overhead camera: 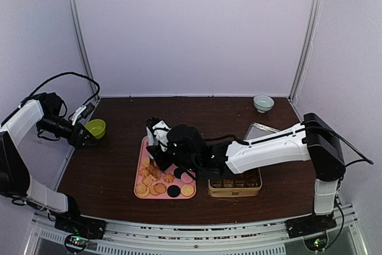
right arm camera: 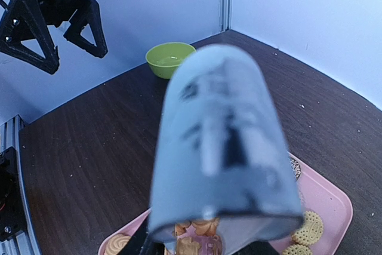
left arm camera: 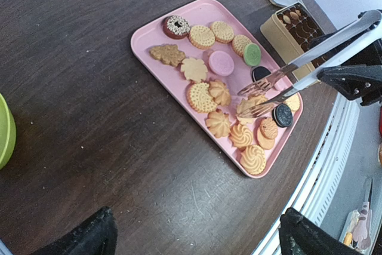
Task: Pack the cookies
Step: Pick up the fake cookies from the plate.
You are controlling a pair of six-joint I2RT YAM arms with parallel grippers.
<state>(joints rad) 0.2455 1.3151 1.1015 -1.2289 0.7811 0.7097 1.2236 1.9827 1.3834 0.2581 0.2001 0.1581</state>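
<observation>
The cookies (left arm camera: 219,92) lie on a pink tray (left arm camera: 149,31): mostly tan round, swirl and flower shapes, plus pink, green and black discs. The tray also shows in the top view (overhead camera: 143,153). My right gripper (overhead camera: 182,154) hangs over the tray, shut on metal tongs (left arm camera: 310,58). The tong tips sit slightly apart around a tan cookie (left arm camera: 249,104); I cannot tell if they grip it. In the right wrist view the tongs' blurred end (right arm camera: 221,147) hides my fingers. My left gripper (overhead camera: 88,134) is open and empty, away to the left.
A gold tin (overhead camera: 234,184) holding dark cookies stands right of the tray, with its lid (overhead camera: 261,129) behind it. A green bowl (overhead camera: 95,128) sits by the left gripper. A small pale bowl (overhead camera: 263,103) is at the back right.
</observation>
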